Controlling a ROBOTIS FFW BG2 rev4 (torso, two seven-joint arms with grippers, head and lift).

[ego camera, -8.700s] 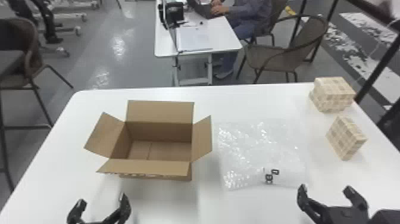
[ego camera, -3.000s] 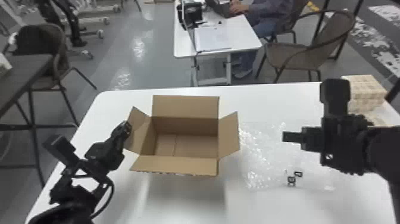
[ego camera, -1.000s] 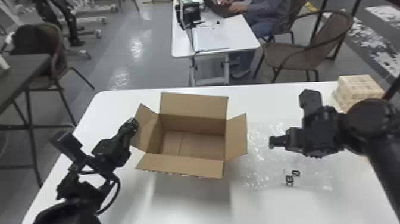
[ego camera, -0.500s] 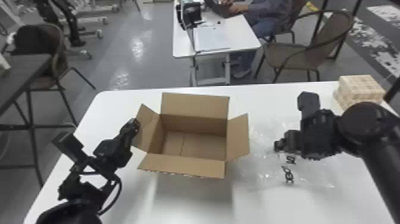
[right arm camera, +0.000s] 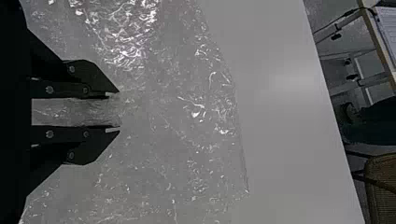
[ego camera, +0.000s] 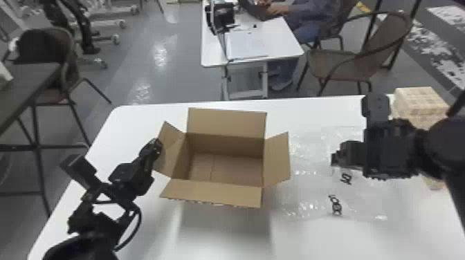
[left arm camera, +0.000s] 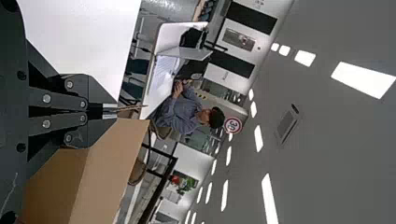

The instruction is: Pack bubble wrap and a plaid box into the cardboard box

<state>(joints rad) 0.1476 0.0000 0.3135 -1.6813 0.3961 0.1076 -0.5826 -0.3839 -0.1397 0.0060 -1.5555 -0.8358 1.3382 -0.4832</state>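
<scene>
My bubble wrap (ego camera: pixel 308 197) lies at three to four o'clock from the cardboard box (ego camera: pixel 226 122), a clear, crinkled sheet with bright glints, dark print and a loose, uneven outline on the smooth white surface (ego camera: pixel 221 238). The cardboard box is matte tan, rectangular, flaps splayed, its floor seamed. At two o'clock from it, I see a pale plaid box (ego camera: pixel 420 100), blocky and square-edged, partly hidden by my right arm. My right gripper (ego camera: pixel 334 159), at three o'clock, has its fingers nearly closed with wrap between them; I can't tell if they grip it. My left gripper (ego camera: pixel 157 144), at nine o'clock, has fingers pinching a box flap (ego camera: pixel 169 150).
</scene>
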